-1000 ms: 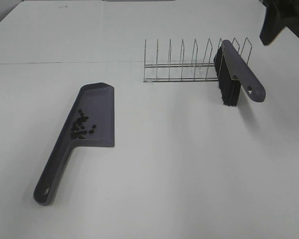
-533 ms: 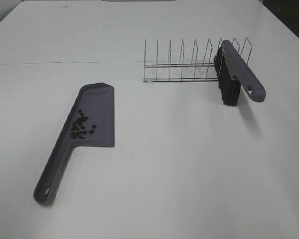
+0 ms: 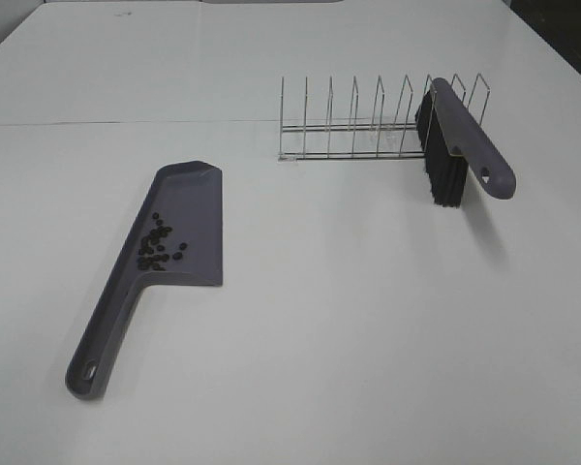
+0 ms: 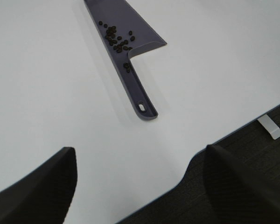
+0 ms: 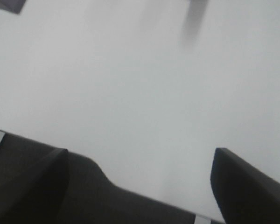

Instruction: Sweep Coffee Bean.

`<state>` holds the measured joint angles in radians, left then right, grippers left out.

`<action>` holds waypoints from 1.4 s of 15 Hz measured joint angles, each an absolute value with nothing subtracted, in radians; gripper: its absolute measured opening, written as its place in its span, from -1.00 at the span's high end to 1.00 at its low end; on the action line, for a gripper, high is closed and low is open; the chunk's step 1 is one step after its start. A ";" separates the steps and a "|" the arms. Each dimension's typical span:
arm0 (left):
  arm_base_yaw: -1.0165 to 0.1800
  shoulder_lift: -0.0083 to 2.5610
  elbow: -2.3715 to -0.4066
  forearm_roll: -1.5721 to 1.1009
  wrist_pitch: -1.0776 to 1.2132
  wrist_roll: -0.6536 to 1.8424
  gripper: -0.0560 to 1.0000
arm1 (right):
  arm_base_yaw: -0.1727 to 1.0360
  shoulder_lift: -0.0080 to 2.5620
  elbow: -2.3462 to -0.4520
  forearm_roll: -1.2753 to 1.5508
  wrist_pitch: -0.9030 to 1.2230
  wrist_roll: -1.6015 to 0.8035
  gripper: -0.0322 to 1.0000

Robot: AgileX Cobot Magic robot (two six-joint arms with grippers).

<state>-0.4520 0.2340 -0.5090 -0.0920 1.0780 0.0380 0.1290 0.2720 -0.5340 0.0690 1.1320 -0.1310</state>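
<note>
While neither arm shows in my high camera, both wrist feeds give me their grippers: the left gripper (image 4: 140, 186) has its two dark fingers (image 4: 35, 186) spread wide with nothing between them, and the right gripper (image 5: 140, 186) is likewise spread and empty, though that feed is blurred. From the high view I see the grey dustpan (image 3: 165, 247) lying flat at left centre of the frame, its handle running toward the lower left, and the coffee beans (image 3: 158, 244) sitting in a loose cluster on the pan near where the handle begins. At upper right a wire rack (image 3: 368, 126) stands on the table, with a grey hand brush (image 3: 470, 145) leaning in its right-hand end, black bristles (image 3: 443, 160) pointing down and handle sloping toward the right. The left wrist feed shows the dustpan (image 4: 126, 44) and beans (image 4: 117, 39) closer, including a couple of beans lying on the start of the handle, but not the rack or brush. The right wrist feed shows mostly bare tabletop. The white table (image 3: 368, 329) is plain and matte, with a thin seam line across its far part; dark carpeted floor (image 4: 252, 186) appears past its edge in the left wrist feed.
</note>
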 joint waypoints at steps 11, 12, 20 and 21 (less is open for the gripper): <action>-0.452 0.233 -0.501 -0.204 1.067 0.189 -0.42 | 0.129 -0.005 -0.508 0.159 1.079 -0.235 -0.52; -0.452 0.233 -0.501 -0.204 1.067 0.190 -0.42 | 0.129 -0.005 -0.508 0.159 1.079 -0.235 -0.52; -0.452 0.233 -0.501 -0.204 1.067 0.192 -0.42 | 0.129 -0.005 -0.508 0.160 1.079 -0.235 -0.52; -0.452 0.233 -0.501 -0.204 1.067 0.192 -0.42 | 0.129 -0.005 -0.508 0.160 1.079 -0.235 -0.52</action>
